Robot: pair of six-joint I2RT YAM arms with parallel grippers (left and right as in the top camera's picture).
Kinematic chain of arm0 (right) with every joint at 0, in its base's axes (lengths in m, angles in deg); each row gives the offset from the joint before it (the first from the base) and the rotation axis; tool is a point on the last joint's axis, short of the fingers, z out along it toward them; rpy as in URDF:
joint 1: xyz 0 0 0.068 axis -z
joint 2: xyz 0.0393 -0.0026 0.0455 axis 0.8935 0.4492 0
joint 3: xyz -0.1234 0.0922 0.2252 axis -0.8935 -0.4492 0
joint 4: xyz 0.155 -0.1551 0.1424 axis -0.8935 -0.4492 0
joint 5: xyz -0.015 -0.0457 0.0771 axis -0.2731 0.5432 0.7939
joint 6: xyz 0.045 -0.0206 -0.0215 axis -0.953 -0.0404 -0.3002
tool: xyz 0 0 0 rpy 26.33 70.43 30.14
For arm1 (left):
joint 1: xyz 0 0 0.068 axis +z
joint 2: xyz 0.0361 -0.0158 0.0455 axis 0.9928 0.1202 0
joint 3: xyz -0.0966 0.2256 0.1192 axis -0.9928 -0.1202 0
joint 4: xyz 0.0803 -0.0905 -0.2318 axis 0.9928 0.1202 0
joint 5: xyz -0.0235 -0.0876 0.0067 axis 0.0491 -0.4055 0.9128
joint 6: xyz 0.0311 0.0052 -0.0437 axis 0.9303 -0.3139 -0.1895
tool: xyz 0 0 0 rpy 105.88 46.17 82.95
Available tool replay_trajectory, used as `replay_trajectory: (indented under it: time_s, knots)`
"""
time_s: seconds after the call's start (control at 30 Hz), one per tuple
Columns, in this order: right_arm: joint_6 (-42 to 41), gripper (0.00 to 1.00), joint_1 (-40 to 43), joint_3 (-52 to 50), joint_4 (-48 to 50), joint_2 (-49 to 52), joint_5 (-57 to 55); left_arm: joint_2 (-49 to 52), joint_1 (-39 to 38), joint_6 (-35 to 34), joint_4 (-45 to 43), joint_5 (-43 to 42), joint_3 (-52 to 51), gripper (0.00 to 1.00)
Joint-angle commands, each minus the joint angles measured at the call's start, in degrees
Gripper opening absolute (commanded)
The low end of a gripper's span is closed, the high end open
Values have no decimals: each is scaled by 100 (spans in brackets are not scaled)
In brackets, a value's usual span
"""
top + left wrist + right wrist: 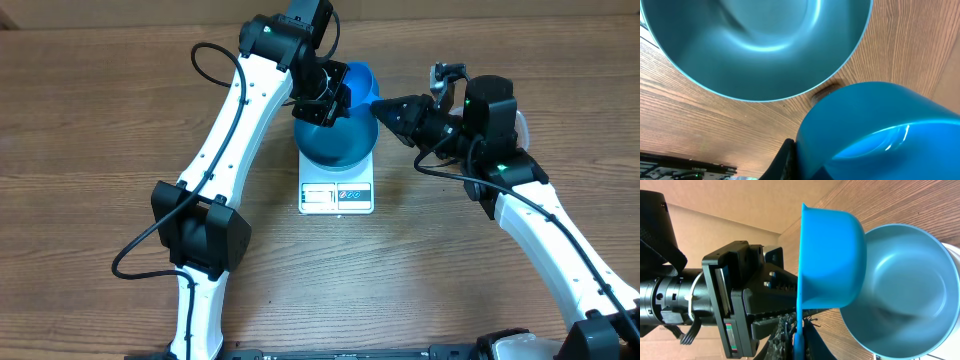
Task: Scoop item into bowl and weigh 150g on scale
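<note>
Overhead first: scale (308, 178) sits mid-table, display (320, 196) along its 6 o'clock edge. The bowl (335, 148) is right on top of it, upright, covering most of the platform. Bowl's inside reads as smooth blue sheen in both wrist views.

Scoop (358, 80) is at the bowl's 1 o'clock, overlapping the rim from overhead, up off the table (100, 120). And both arms are at it!

L gripper (325, 100) comes in from the bowl's 11 o'clock, jaws together on the scoop's cup. Left wrist cam has that cup filling its lower right, w/ one dark finger (785, 160) pressed against it.

R gripper (388, 108) comes in from the bowl's 2 o'clock, pointing toward 9, tip meeting the scoop's handle (798, 342). On the right wrist cam the handle runs down to the bottom edge betw. that gripper's own dark fingers, which are not yet clamped on it (the spot sits at the frame edge, so only partly visible).

Same view: scoop lies on its side, mouth facing the L gripper, round back toward the bowl. The two overlap in view; whether they touch, can't tell.

L arm sweeps up from the table's 7 o'clock to the bowl, R arm from 5 o'clock. Black cables loop beside both.
</note>
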Motion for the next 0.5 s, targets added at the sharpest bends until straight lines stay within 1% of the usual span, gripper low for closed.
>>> replay_trajectory:
  time_s: [0.0,0.07,0.13,0.47]
  knots:
    - [20,14,-42,118,72,-9,2,7,-96,-111,9,-55,118,5]
    - [20,18,-42,118,72,-9,-17,7,-96,-101,9,-57,118,4]
    - [20,20,-39,118,72,-9,-39,7,-96,-92,28,-55,120,4]
    - [37,20,-39,118,72,-9,-105,7,-87,-48,70,-39,120,4]
